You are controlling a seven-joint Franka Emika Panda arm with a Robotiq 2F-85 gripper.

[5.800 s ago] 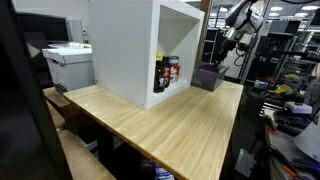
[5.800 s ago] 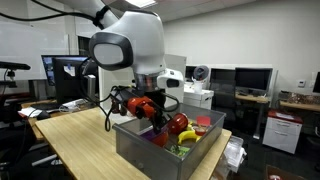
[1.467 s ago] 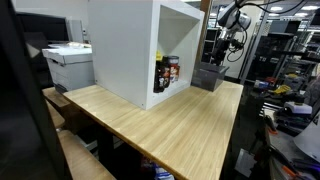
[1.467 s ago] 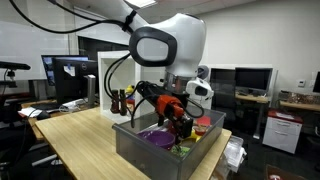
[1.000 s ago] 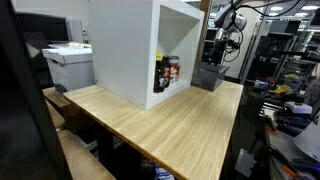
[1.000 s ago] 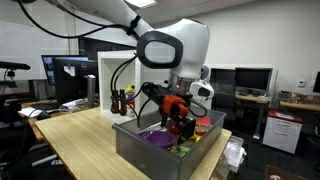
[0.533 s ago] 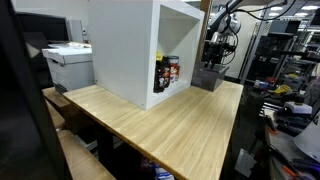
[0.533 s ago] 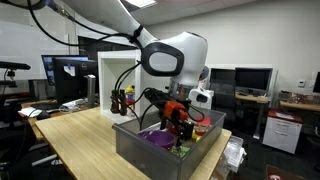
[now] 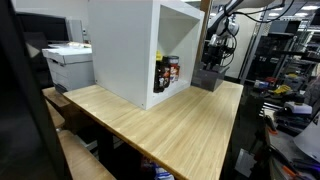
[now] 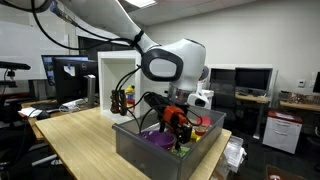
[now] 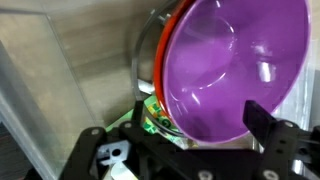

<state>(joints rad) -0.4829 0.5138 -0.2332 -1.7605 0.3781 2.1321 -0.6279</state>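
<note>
1. Tool: the gripper (image 10: 179, 124) hangs inside the mouth of the bin (image 10: 140, 158). Its jaws are spread fully and it holds nothing. The wrist view confirms this, with the gripper (image 11: 178, 132) showing both fingers wide apart and the bowl below them.
2. Thing: the bowl (image 11: 225, 65) is purple and lies in the bin, tilted with its hollow facing the wrist camera. In an exterior view the bowl (image 10: 157, 138) sits toward the near side of the bin.
3. Contact: I cannot tell whether a fingertip touches the bowl. It appears just clear.
4. Clutter: an orange rim (image 11: 161, 62) hugs the bowl's edge and looks like a second dish nested under it. A green item (image 11: 153, 117) lies just beside it.
5. Surroundings: the bin stands at the table (image 9: 170, 130) end, near the cabinet (image 9: 130, 50).
6. Judgement, approach: the jaws should straddle the bowl's rim alone, one finger inside the hollow and one outside. The orange rim sits so close that both could be pinched together.
7. Judgement, descent: lower slowly, since the slope of the tilted bowl may deflect a finger.
8. Judgement, clearance: keep the outer finger off the bin wall and the green item.
9. Judgement, grip: close gently, as a smooth bowl may slip or rotate.
</note>
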